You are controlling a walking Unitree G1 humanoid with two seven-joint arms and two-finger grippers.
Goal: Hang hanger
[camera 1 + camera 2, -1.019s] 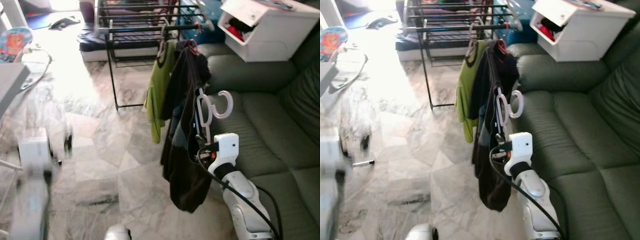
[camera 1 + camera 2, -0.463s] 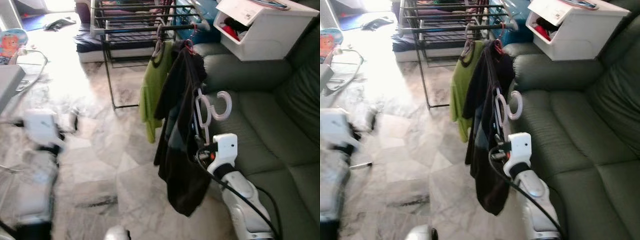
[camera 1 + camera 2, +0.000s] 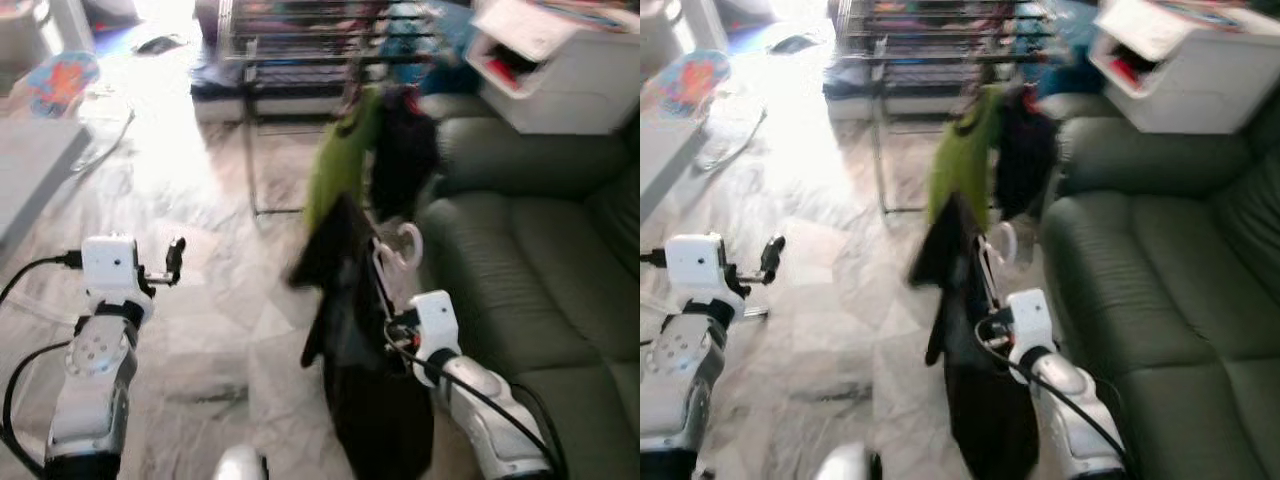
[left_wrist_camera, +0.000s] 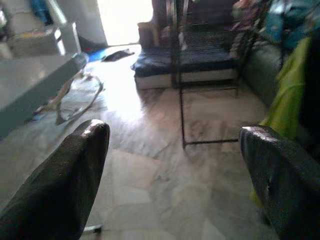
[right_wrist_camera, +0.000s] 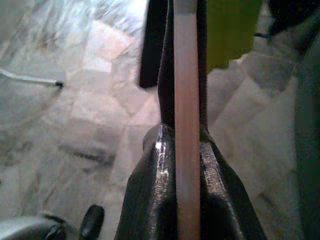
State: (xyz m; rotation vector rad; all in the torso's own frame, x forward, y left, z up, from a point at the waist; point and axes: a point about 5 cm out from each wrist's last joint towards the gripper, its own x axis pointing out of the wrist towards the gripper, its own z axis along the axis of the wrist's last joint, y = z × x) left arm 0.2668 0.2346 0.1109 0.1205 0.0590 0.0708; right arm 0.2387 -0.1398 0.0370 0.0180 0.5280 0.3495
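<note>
White hanger (image 3: 397, 262) carrying a black garment (image 3: 365, 370), held up in front of the green sofa (image 3: 530, 250), hook end pointing up toward the drying rack (image 3: 320, 60). Clamped by the right gripper (image 5: 187, 165), both black fingers (image 5: 150, 195) pressed tight on the pale hanger bar in the right wrist view. Black garment draping down beside the right arm, almost to the marble floor (image 3: 200, 330). Hook short of the rack's rail, not touching it. Just behind the held hanger, a green shirt (image 3: 340, 160) and a dark garment (image 3: 405, 165) already hanging from the rack's near rail. Rack standing on the floor next to the sofa's arm, more clothes blurred on its far rungs. White storage box (image 3: 560, 70) sitting atop the sofa's back corner, red item inside. Left gripper (image 3: 172, 262) raised over the floor, well apart from the hanger, fingers (image 4: 65, 185) spread wide with nothing between them in the left wrist view. Grey worktop (image 3: 35, 170) edge at far left, cables (image 3: 100, 130) on the floor beside it. Head views blurred, fine detail hard to make out.
</note>
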